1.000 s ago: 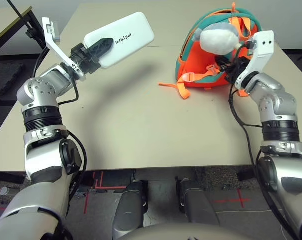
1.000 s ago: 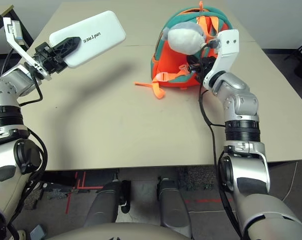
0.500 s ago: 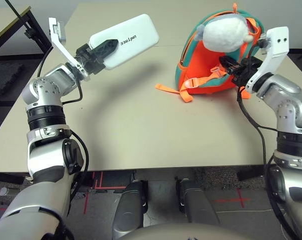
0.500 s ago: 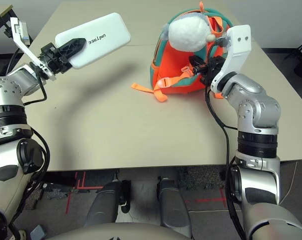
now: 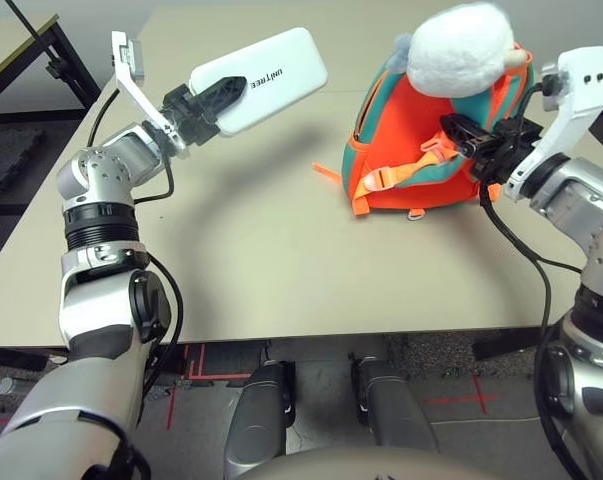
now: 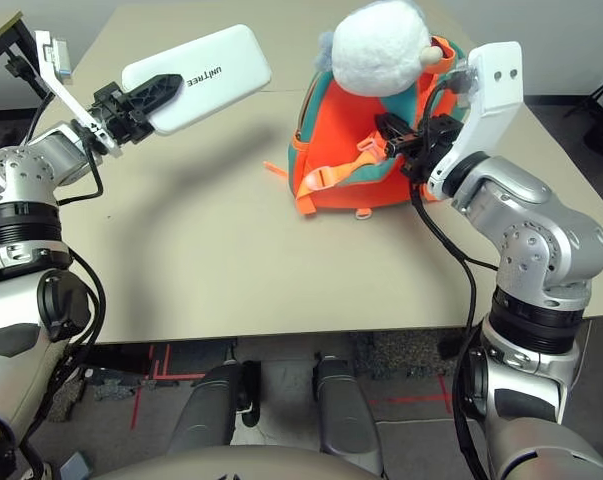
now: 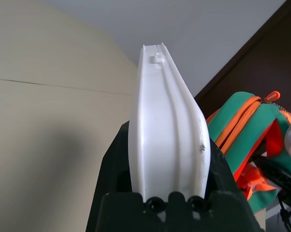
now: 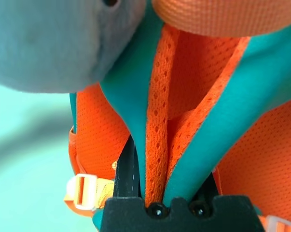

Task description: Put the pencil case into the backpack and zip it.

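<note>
R pincer (image 8: 157,205) clamped on backpack (image 8: 242,159) strap (orange mesh, teal trim), plush toy (image 8: 48,43) nearby

A broad beige flat-topped table (image 5: 231,260) lies below both hands. Beyond the left hand stands a black-framed side table (image 5: 26,45). Red tape marks (image 5: 196,362) cross the grey floor underneath.

A wide beige bench (image 5: 241,260) with a plain matte top carries the scene, a faint seam running across its far part. Directly on it stands the backpack (image 5: 421,165), bright orange with teal trim, upright on the right half of the surface. Its loose orange strap ends (image 5: 328,170) trail onto the benchtop beside its base.
</note>
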`<state>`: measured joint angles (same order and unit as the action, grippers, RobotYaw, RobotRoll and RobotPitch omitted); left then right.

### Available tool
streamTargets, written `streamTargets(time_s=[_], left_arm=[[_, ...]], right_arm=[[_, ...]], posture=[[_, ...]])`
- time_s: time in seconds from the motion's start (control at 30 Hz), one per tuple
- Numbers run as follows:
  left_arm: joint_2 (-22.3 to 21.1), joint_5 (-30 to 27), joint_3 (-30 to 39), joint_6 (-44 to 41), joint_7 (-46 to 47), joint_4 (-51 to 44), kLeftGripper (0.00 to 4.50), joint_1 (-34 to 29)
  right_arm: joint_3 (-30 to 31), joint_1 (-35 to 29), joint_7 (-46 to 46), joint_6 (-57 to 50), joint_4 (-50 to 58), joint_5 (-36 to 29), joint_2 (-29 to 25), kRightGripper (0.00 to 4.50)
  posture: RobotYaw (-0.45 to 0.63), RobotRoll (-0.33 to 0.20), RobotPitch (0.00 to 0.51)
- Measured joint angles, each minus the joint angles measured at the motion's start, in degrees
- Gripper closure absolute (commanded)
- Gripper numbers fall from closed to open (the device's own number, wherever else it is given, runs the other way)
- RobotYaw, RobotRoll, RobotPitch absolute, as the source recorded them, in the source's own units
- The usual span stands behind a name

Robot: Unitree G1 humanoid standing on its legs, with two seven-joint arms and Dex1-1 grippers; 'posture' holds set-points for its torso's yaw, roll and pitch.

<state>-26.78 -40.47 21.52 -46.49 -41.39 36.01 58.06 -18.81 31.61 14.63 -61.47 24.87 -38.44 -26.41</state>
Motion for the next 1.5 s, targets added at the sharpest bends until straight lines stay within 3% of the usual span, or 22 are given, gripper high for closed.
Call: streamTargets(time_s=[0.3, 0.47, 0.7, 0.97, 1.17, 1.37, 1.5], left_arm=[[-0.12, 0.23, -0.18, 0.45, -0.82, 0.97, 3.28, 0.08], [-0.03, 0.24, -0.18, 0.69, -0.88, 0.97, 3.28, 0.12], [-0.09, 0.46, -0.70, 1.42, -2.03, 0.86, 3.28, 0.81], [-2.84, 0.98, -4.31, 3.38, -12.14, -1.63, 3.28, 1.72], [-4.58, 4.00, -8.98, 8.55, -22.29, -0.74, 3.28, 7.64], [-4.60, 7.88, -12.77, 12.44, -28.98, 5.08, 3.28, 13.63], [-3.24, 10.14, -14.43, 13.96, -31.42, 7.99, 3.28, 14.17]], right_arm=[[0.42, -5.40, -1.56, -0.70, 4.21, -2.31, 1.55, 4.28], [3.81, -10.72, -0.78, 7.57, 0.57, 1.79, 4.57, 4.28], [6.97, -10.98, 2.52, 17.86, -7.33, 6.49, 4.84, 4.28], [8.23, -9.95, 5.02, 20.62, -11.13, 7.76, 4.25, 4.28], [9.21, -9.54, 5.94, 21.12, -12.26, 8.35, 4.25, 4.28], [9.51, -9.48, 6.46, 21.35, -12.94, 8.38, 4.29, 4.28], [9.56, -9.44, 6.50, 21.35, -12.97, 8.38, 4.30, 4.28]], posture=[[-0.18, 0.000, 0.135], [-0.18, 0.000, 0.128], [-0.17, 0.000, 0.123], [-0.16, 0.000, 0.123], [-0.16, 0.000, 0.122], [-0.17, 0.000, 0.120], [-0.18, 0.000, 0.118]])
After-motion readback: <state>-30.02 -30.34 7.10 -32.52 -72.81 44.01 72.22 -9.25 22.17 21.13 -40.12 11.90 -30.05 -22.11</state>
